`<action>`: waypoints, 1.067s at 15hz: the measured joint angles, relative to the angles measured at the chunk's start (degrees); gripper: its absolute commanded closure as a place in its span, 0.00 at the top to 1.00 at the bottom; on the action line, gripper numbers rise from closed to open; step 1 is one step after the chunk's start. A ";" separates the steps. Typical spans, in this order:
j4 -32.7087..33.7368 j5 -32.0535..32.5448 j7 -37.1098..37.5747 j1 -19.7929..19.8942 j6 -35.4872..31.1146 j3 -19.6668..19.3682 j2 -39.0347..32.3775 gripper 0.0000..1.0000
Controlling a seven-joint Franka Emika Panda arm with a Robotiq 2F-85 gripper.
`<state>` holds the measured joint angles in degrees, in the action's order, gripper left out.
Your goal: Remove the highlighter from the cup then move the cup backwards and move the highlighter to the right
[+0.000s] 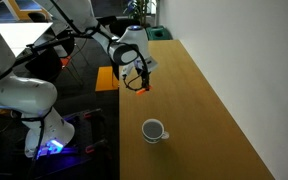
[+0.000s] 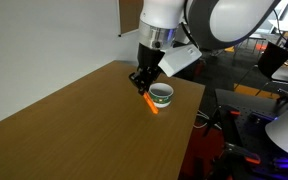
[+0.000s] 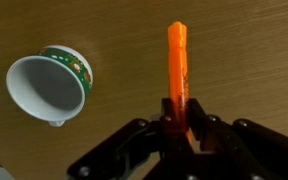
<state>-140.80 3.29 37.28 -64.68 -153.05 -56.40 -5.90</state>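
Wrist view, claw (image 3: 180, 120) clamped on the highlighter (image 3: 177, 62), pointing down at the table (image 3: 249, 60), cup (image 3: 50, 84) apart beside it

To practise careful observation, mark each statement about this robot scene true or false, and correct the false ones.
1. The highlighter lies inside the cup. False: it is outside the cup, in the gripper.
2. The gripper is shut on the highlighter. True.
3. The cup stands on the wooden table. True.
4. The highlighter is blue. False: it is orange.
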 measured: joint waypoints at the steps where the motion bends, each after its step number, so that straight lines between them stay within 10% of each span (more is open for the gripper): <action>1: 0.63 -1.37 -0.26 0.01 1.65 1.17 -0.27 0.05; 9: 8.00 -5.36 -3.09 29.02 5.98 36.89 -8.80 0.05; 16: 14.85 -4.09 -3.47 44.73 5.98 50.16 -17.30 0.05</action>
<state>-125.96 -0.81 33.81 -19.94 -147.07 -6.24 -23.21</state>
